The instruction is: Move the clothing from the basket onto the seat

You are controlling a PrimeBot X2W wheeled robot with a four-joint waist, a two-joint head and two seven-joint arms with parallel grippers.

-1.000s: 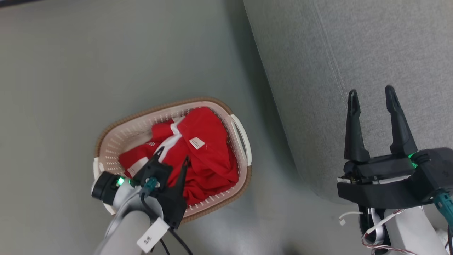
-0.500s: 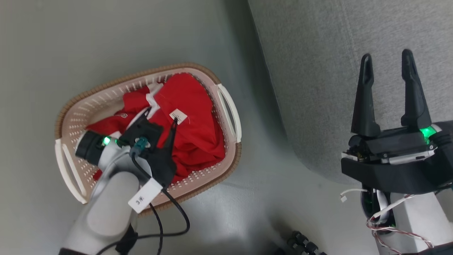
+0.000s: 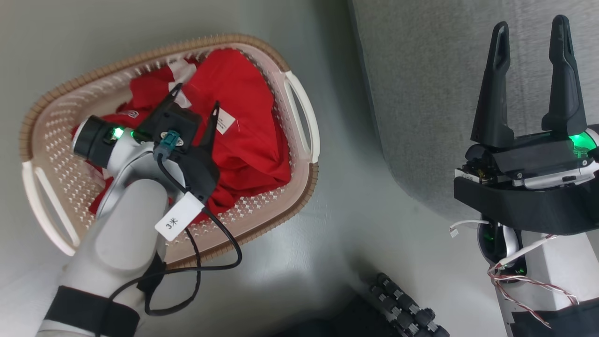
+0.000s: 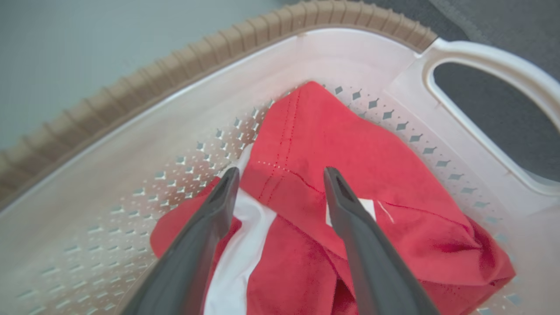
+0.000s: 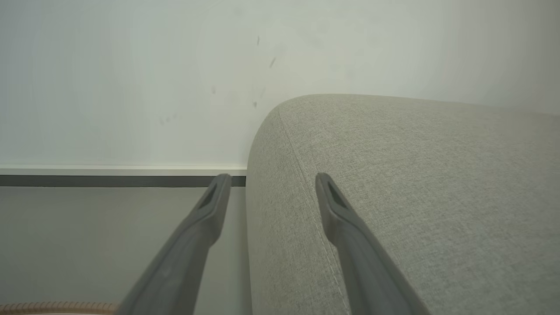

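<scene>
On the left, the basket [image 3: 140, 54] is sitting on the floor [image 3: 351, 224], with the clothing [image 3: 243, 140] bunching toward its right end beside a handle. The left hand [image 3: 198, 95] is hanging over that heap with its fingers spread apart, gripping nothing. The tips are straddling a red fold next to a white stripe [image 4: 238, 245]; whether they are touching the fabric I cannot tell.

A shallow close is likely to be pinching only the top fold, which could be slipping free on the lift. A deep one risks catching the perforated wall or dragging the light basket along. The cable [image 3: 220, 243] looping off the left arm is crossing the near rim and could be snagging there.

Further right, the seat [image 3: 430, 93] is lying well apart from the clothing. The right hand [image 3: 531, 22] is hovering over its left part, fingers apart and carrying nothing.
</scene>
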